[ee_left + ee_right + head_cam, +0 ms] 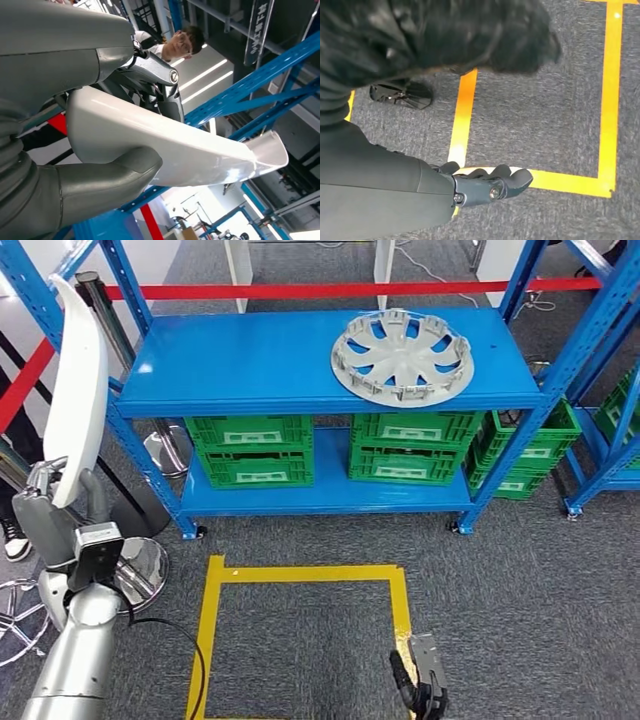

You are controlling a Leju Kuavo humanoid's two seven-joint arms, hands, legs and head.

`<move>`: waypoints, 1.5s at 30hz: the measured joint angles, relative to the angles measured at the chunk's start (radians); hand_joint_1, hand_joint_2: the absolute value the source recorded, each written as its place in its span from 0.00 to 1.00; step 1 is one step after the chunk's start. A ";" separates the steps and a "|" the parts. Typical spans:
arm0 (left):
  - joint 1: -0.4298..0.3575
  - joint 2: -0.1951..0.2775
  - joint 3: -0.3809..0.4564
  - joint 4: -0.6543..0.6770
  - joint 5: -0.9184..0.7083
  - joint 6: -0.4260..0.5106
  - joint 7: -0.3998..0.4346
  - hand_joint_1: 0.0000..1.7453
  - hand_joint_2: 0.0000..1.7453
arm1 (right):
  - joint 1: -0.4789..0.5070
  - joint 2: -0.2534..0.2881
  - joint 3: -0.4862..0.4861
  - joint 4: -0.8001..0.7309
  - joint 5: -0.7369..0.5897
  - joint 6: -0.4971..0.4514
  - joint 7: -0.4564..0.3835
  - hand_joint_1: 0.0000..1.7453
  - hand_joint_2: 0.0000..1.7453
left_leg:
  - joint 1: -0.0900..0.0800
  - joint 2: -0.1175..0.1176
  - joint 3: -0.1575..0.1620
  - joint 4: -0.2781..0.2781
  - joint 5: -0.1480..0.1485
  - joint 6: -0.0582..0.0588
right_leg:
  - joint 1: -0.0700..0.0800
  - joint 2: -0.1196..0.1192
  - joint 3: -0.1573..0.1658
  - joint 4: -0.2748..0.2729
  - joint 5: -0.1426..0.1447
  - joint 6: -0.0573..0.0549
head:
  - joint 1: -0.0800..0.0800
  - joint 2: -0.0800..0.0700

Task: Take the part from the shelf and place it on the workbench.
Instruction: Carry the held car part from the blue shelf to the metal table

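My left hand grips a long, curved white part and holds it upright at the left, beside the shelf's left post. In the left wrist view the white part lies between the thick grey thumb and the darker fingers. On the blue shelf's top board, right of its middle, lies a silver wheel cover. My right hand hangs low over the carpet with nothing in it; its fingers are held loosely apart above yellow tape.
Green crates fill the shelf's lower level, with more to the right. A red barrier tape runs behind the shelf. A yellow tape square marks the carpet in front. Chrome stand bases sit by my left arm. A person stands nearby.
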 joint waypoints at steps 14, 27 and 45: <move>0.015 0.008 -0.001 -0.007 0.010 0.000 -0.009 1.00 1.00 | 0.006 0.007 -0.007 -0.002 -0.006 0.005 -0.014 0.00 0.00 | 0.019 -0.007 0.151 0.018 -0.154 -0.028 | -0.005 -0.010 -0.164 0.050 0.115 -0.003 | -0.002 0.000; 0.067 0.007 0.003 -0.045 0.034 0.000 -0.027 1.00 1.00 | 0.049 0.004 -0.031 -0.005 -0.050 -0.017 -0.064 0.00 0.00 | 0.017 -0.001 0.059 0.015 -0.087 0.011 | -0.009 0.001 -0.100 0.122 0.032 0.021 | 0.007 0.000; 0.072 0.008 0.002 -0.063 0.035 0.000 -0.029 1.00 1.00 | 0.051 0.004 -0.041 -0.019 -0.052 -0.019 -0.066 0.00 0.00 | 0.015 -0.007 0.212 0.025 -0.191 -0.020 | -0.004 -0.006 -0.205 0.062 0.152 -0.006 | -0.002 0.000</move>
